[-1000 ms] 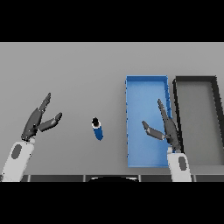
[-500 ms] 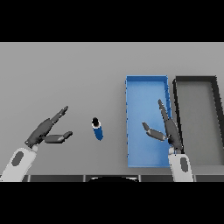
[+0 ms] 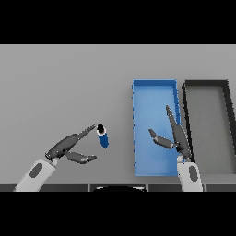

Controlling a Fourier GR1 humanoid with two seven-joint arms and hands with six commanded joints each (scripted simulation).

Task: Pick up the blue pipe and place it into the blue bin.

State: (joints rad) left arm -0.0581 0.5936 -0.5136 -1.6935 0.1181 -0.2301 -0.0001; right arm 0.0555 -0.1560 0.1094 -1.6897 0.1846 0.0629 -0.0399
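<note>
The blue pipe (image 3: 103,136) is a short blue cylinder with a dark open end, standing upright on the grey table left of the blue bin (image 3: 136,129). My left hand (image 3: 64,146) is open just left of the pipe, fingers stretched toward its dark end and nearly touching it, thumb spread below. My right hand (image 3: 177,136) is open and hovers over the right side of the blue bin, fingers pointing away from me, thumb out to the left.
A dark grey bin (image 3: 186,115) stands directly right of the blue bin, their walls nearly touching. Both bins hold nothing. Grey table (image 3: 60,87) stretches to the left and back.
My left hand has swung right and nearer, from the table's left side up to the pipe's end. The pipe and my right hand have stayed where they were.
</note>
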